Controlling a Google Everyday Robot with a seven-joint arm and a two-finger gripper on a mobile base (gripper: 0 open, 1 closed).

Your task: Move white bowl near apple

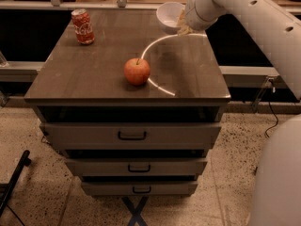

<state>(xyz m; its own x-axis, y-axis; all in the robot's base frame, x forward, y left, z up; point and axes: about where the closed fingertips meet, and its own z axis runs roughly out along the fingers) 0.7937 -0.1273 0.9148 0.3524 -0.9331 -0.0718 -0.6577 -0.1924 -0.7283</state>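
Arm (pixel 256 15) is cut off at your right frame edge. Cabinet (pixel 94 72): three drawers (pixel 131 134) shut, contents hidden. Gripper (pixel 182 24) at the far right corner, mostly masked by the wrist, jaws clamped on the bowl (pixel 168 14) rim. Bowl tilted toward you, inside plain white, well apart from the apple (pixel 137 71). Can (pixel 83 26) far left.

My jaws, pale tan, are at the far right corner of the dark brown surface (pixel 84 74), beside the plain white bowl (pixel 168 14). The apple (pixel 137 71) is red-orange with a brown stem. The can (pixel 83 26) is red with white lettering. My arm (pixel 249 8) is white.
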